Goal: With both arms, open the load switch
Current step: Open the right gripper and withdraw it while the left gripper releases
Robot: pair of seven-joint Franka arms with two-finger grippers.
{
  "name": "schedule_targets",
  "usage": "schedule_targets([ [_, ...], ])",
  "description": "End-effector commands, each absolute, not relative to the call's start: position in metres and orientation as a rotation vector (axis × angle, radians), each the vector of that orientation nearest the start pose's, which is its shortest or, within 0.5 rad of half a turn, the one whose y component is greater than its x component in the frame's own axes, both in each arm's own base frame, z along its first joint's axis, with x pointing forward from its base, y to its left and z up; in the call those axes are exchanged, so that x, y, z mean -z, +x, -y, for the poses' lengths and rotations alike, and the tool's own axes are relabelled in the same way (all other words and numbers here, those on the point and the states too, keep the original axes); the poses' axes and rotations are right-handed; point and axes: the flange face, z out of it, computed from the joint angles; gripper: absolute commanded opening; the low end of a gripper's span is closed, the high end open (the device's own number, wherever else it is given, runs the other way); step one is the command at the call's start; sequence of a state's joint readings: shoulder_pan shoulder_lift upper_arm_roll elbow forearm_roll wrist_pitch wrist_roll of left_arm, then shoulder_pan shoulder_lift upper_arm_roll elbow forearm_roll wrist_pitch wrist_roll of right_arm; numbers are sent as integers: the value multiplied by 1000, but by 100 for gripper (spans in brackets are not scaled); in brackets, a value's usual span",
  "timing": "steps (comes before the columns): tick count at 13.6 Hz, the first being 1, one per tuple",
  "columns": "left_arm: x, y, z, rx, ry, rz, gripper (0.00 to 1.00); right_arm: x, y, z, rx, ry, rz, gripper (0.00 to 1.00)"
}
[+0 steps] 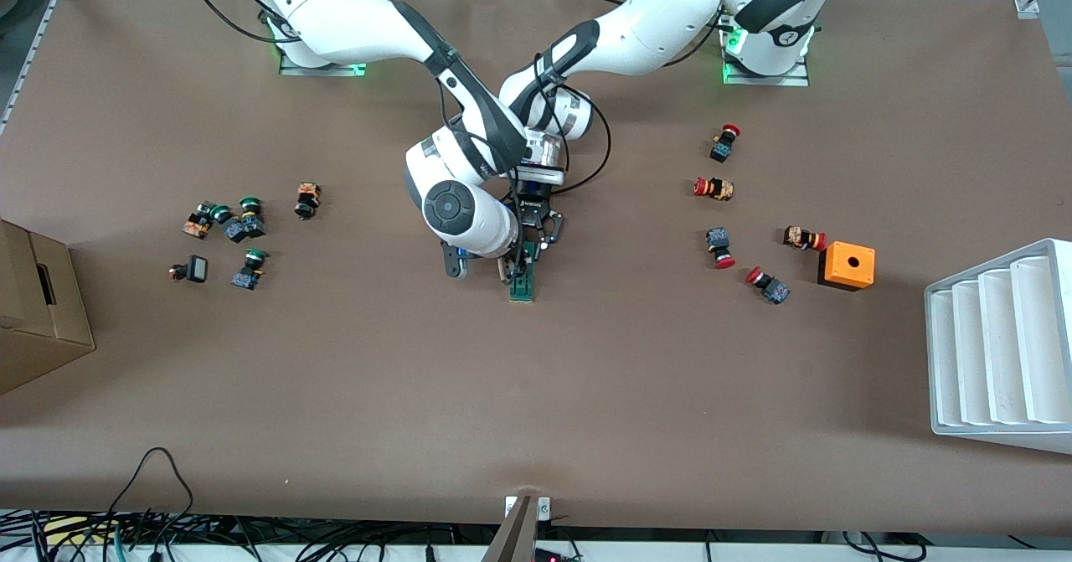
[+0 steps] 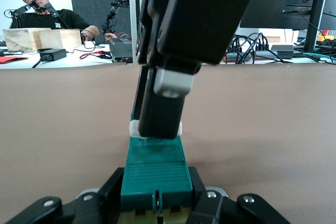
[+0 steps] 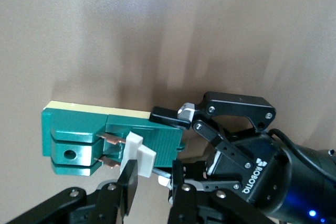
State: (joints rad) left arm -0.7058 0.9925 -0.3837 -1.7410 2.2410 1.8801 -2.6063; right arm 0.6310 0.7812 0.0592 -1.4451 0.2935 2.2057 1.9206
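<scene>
The load switch point(image 1: 523, 286) lies on the brown surface point(image 1: 536, 394) at about mid-length, its free end the part nearest the front camera. It is a dark-green block with a pale underside.

Right claw point(image 3: 152, 192): clamped on the white piece point(image 3: 140, 153) at the switch's side, beside two copper tabs point(image 3: 111, 139). In the left wrist view its fingers point(image 2: 163, 108) come down onto the switch body from above.

Left claw point(image 2: 157, 203): clamped on the end of the green body farther from the front camera (jaws pressed to both flanks). The right wrist view shows its fingers point(image 3: 168, 116) closed on that end.

Both arms reach in from the bases at the top of the front view and meet over the switch.

Toward the left arm's end of the surface lie red-capped push buttons point(image 1: 718, 188), an orange box point(image 1: 847, 265) and a white tray point(image 1: 1001, 344). Toward the right arm's end lie green-capped push buttons point(image 1: 249, 219) and a cardboard box point(image 1: 38, 311).
</scene>
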Motion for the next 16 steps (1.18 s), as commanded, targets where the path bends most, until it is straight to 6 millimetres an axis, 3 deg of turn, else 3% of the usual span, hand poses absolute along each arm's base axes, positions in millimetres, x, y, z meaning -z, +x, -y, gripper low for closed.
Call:
schedule_targets([
  [1, -45, 375, 558, 2013, -2585, -146, 16, -221, 547, -460, -387, -2334, -1988, 34],
  [7, -46, 375, 559, 2013, -2586, -145, 16, -219, 548, -461, -381, -2327, -1986, 34],
  [8, -46, 375, 559, 2013, -2588, -145, 16, -223, 552, -458, -378, -2321, -1982, 42],
  [9, -46, 375, 559, 2013, -2586, -145, 16, -231, 557, -455, -374, -2304, -1986, 79],
  [10, -46, 375, 559, 2013, -2588, -145, 16, -244, 566, -446, -371, -2277, -1993, 100],
  [14, -48, 377, 559, 2009, -2592, -139, 19, -325, 598, -409, -336, -2297, -1887, 100],
  [16, -54, 384, 556, 2011, -2588, -126, 45, -370, 614, -373, -269, -2384, -1712, 100],
])
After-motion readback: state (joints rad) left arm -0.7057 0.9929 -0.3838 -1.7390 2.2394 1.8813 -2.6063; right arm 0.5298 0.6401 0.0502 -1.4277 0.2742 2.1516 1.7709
